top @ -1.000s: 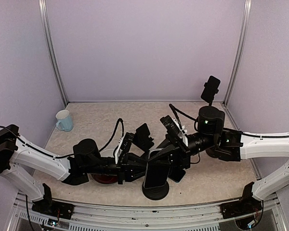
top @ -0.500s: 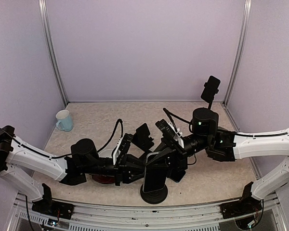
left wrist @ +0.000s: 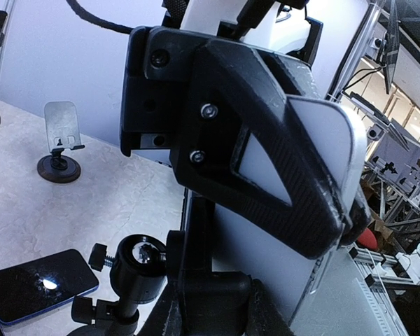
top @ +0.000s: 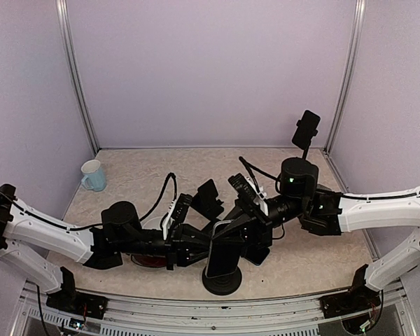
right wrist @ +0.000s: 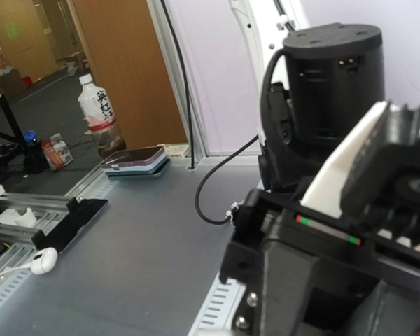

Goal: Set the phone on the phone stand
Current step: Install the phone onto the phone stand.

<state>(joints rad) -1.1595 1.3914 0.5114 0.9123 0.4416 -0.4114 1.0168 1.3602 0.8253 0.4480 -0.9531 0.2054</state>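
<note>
Mug [top: 93,175] sits upright by the tabletop's far left corner; I can't see inside it. The phone [top: 224,253] stands upright on the phone stand [top: 221,281] near the middle of the near edge. The left gripper [top: 201,246] is pinched on the phone, and the right gripper [top: 248,234] is pinched on it too. Since a second ago, stand and phone have slid slightly left.

**Bystanders on the worktop**

A pale mug [top: 93,175] stands upright near the back-left corner of the beige marbled worktop [top: 147,164]. At the back right, a dark spare handset [top: 307,129] sits high on a thin pole. The left wrist view shows a small silver-plated holder [left wrist: 59,138], well apart from a blue-edged handset [left wrist: 38,285] lying flat.
</note>
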